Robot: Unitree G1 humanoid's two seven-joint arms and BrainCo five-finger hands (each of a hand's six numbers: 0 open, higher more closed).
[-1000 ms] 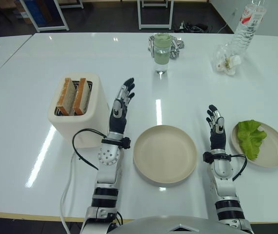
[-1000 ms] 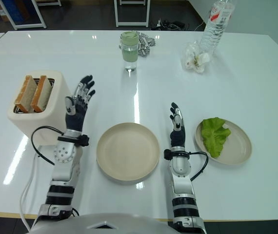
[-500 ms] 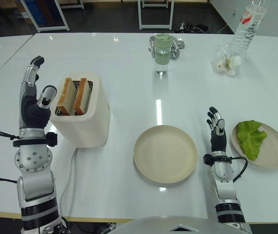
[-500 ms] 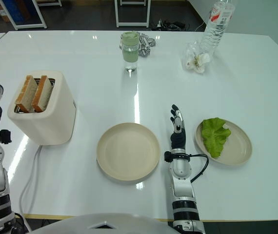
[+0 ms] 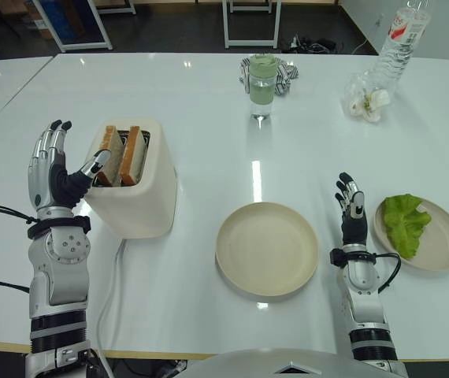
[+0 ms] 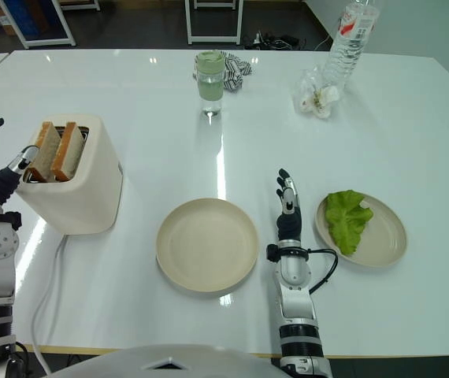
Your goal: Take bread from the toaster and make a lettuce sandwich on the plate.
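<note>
A cream toaster [image 5: 134, 197] stands at the left with two bread slices [image 5: 120, 154] upright in its slots. My left hand [image 5: 53, 172] is just left of the toaster, open, its thumb tip close to the nearer slice. An empty beige plate [image 5: 266, 249] lies in the middle of the table. Right of it my right hand [image 5: 350, 211] points forward with straight fingers, holding nothing. A green lettuce leaf [image 5: 404, 221] rests on a second beige plate [image 5: 446, 246] at the right.
A glass jar with a green lid [image 5: 261, 85] stands at the back centre before a striped cloth [image 5: 287, 75]. A clear plastic bottle [image 5: 400, 38] and a crumpled bag [image 5: 365, 98] are at the back right. The toaster's white cord [image 5: 108, 303] runs to the front edge.
My left hand swung from the toaster's right side, between toaster and plate, round to its left side, then lowered toward the bread. The right hand stayed put.
</note>
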